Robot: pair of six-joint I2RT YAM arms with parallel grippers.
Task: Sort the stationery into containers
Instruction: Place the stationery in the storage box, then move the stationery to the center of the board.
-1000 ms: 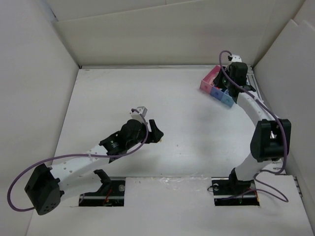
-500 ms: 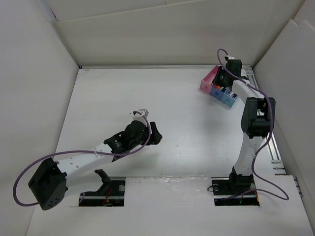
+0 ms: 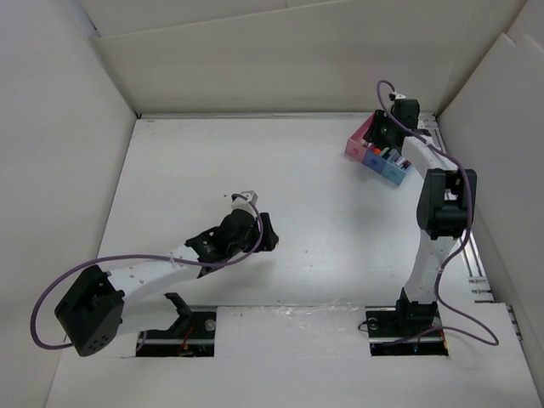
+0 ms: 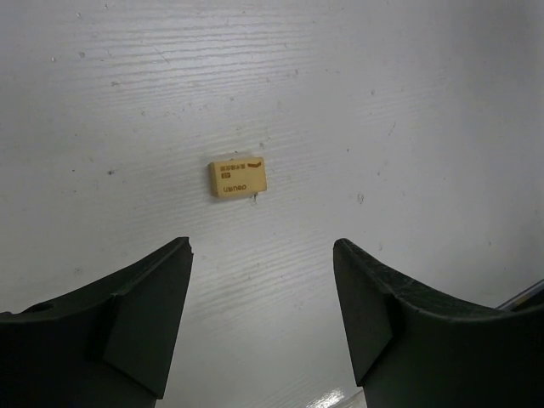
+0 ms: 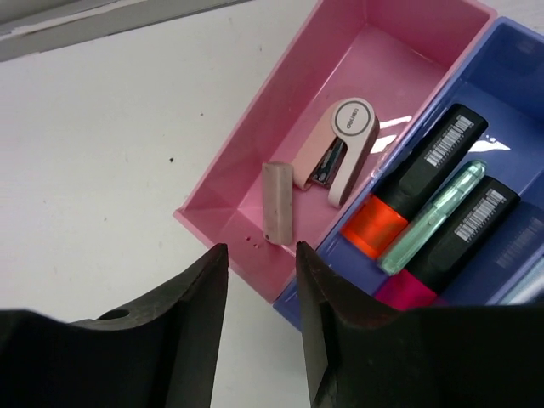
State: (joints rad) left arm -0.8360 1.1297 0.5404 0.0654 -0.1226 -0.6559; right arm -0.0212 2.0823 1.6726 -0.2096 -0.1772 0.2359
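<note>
A yellowish eraser (image 4: 238, 178) lies flat on the white table, ahead of my left gripper (image 4: 262, 255), which is open and empty above the table (image 3: 270, 234). My right gripper (image 5: 261, 255) hovers at the near corner of the pink bin (image 5: 255, 144), its jaws a narrow gap apart and empty. The pink bin holds a beige eraser block (image 5: 278, 201) and a small pink stapler (image 5: 340, 149). The dark blue bin (image 5: 518, 51) holds an orange-and-black marker (image 5: 416, 191), a pink-and-black marker (image 5: 459, 246) and a pale green pen (image 5: 433, 217). The tray (image 3: 359, 140) stands at the back right, under my right gripper (image 3: 380, 140).
White walls enclose the table on the left, back and right. The tray stands close to the right wall and a metal rail (image 3: 476, 263). Both arm bases (image 3: 178, 327) are bolted at the near edge.
The right arm's elbow has swung up and inward while its gripper stayed over the tray's pink end. The left arm has shifted slightly, its gripper staying at mid-table.
</note>
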